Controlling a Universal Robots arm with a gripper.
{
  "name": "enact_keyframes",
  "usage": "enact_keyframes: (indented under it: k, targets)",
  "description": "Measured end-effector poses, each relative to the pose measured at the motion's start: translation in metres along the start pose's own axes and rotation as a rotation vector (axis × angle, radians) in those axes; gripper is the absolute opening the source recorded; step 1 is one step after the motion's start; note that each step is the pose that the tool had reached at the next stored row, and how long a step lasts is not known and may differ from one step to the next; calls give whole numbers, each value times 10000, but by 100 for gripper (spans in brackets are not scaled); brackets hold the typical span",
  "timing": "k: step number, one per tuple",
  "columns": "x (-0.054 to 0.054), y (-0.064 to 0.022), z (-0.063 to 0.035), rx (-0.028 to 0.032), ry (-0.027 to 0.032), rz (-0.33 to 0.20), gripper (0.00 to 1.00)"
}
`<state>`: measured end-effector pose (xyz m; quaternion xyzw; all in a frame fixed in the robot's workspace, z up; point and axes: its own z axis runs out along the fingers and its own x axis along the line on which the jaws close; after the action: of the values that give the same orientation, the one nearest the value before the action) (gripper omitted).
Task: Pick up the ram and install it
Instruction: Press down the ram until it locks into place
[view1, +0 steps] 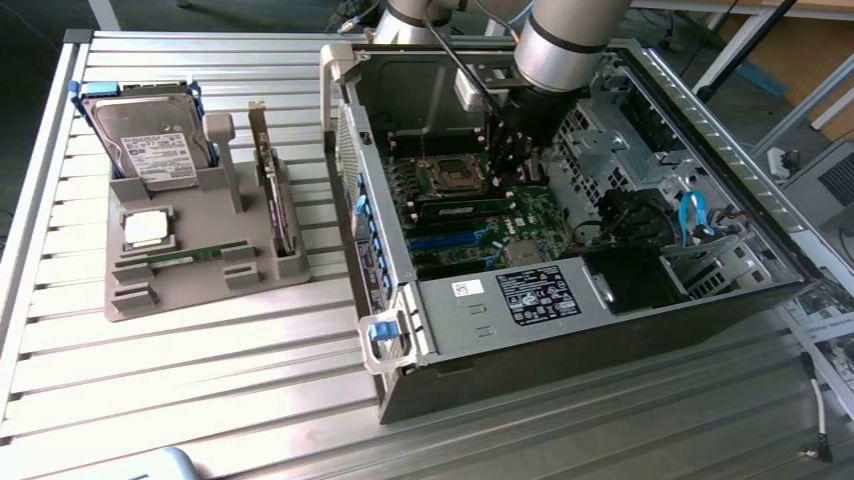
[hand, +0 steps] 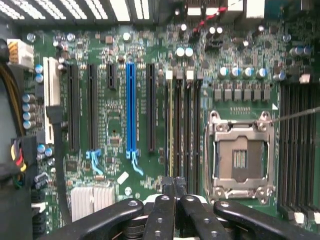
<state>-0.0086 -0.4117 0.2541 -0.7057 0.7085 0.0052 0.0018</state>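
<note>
One ram stick sits in its slot beside the processor socket; press squarely down with the closed fingers directly above, holding nothing.

the arm reaches down into the open computer case, above its motherboard.

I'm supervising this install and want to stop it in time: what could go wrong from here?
The shut claw sits low over the memory slots, beside the open processor socket; a sideways drift could scrape its contacts. The ram in its slot may be seated unevenly; its near end is hidden behind the claw, so pressing could strain the slot.
</note>
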Motion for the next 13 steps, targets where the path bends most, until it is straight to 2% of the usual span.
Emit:
enact_keyframes:
  k: [6,13]
  targets:
    - [1,219,1,0,0,0,10]
    - [2,387,2,0,-1,0,10]
